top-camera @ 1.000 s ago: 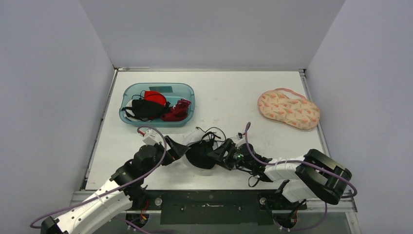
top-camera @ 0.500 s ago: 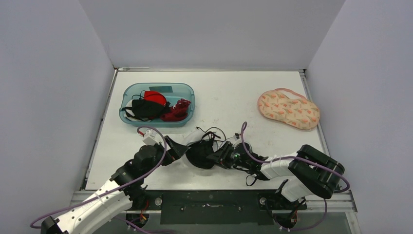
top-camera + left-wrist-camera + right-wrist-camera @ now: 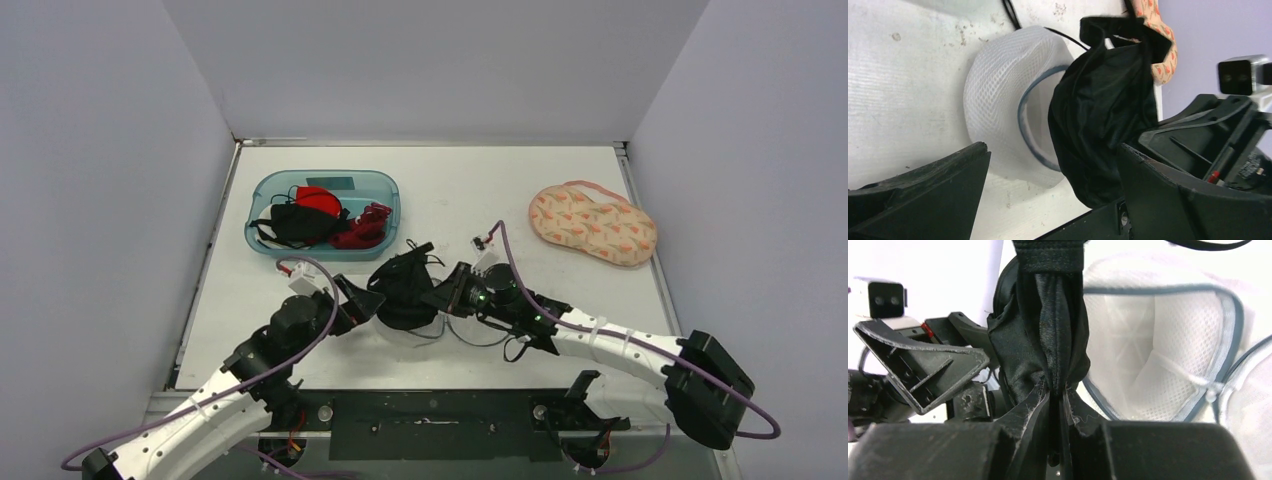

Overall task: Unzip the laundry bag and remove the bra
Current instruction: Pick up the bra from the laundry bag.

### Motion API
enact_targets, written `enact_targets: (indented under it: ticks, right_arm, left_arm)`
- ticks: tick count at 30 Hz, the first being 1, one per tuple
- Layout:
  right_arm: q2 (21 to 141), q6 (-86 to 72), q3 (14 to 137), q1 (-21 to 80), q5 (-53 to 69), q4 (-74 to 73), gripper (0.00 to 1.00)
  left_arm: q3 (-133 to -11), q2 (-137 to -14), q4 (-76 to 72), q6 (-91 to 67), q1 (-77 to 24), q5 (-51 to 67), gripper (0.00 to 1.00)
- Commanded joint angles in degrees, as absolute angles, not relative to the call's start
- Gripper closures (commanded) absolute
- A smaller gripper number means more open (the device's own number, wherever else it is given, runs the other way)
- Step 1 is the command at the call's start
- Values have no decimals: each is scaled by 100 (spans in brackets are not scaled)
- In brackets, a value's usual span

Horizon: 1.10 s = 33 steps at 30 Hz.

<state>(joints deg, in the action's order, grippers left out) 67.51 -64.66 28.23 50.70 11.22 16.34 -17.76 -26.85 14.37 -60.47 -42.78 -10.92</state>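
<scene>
Top external view puts the white surface (image 3: 470, 190) under everything. On it, near the middle and toward the near edge, lies the white mesh laundry bag (image 3: 998, 95), unzipped, its grey-bound mouth gaping toward the right arm. At that mouth is the black satin bra (image 3: 1103, 110), gathered into a loose bundle and lifted between the two arms. Whether its lowest fold is clear of the rim I cannot tell. I judge it light, limp and a little slippery, with thin straps that could snag on the mesh or the zip. A firm pinch on bunched cup fabric or the band therefore looks better than one on a strap. The right hand (image 3: 1057, 396) has such a hold, its fingers pressed together on a tuck of the black cloth. From the pinch the bundle's long axis runs toward the far side, leaning left, with a strap end pointing far. The left hand (image 3: 1053, 150) stands wide apart just left of the bag, holding nothing.
</scene>
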Motion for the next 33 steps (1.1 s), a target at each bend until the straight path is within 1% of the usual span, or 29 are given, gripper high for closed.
enact_targets:
  ticks: [1, 6, 8, 10, 13, 16, 20, 26, 33]
  right_arm:
    - [6292, -4907, 3528, 5113, 892, 206, 95]
    - [5564, -3924, 3927, 5116, 465, -621, 95]
    - [5407, -3692, 4015, 5092, 423, -726, 95]
    - [5303, -3548, 4038, 5073, 503, -676, 95]
    - [5113, -3539, 3863, 4960, 755, -295, 95]
    - [4918, -3731, 3590, 4680, 1260, 394, 95]
    - [4804, -3980, 3379, 4274, 1869, 1128, 95]
    - [4932, -4103, 3496, 4060, 2302, 1530, 95]
    - [5081, -4777, 3452, 3863, 2764, 2519, 95]
  left_arm:
    - [-2434, -2789, 1323, -5677, -4198, -1210, 3]
    - [-3086, -2835, 1320, -5328, -4048, -1198, 4]
    - [-3143, -2822, 1023, -5284, -3948, -1010, 4]
    - [-3018, -2845, 461, -5340, -3819, -557, 4]
    - [-2677, -3069, -625, -5735, -3560, 366, 4]
    - [-2304, -3415, -1730, -6226, -3268, 1381, 4]
    - [-2053, -3762, -2943, -6589, -3120, 2070, 4]
    - [-2214, -3957, -3160, -6444, -3120, 2325, 4]
    - [-2325, -4278, -3450, -6433, -3129, 2693, 4]
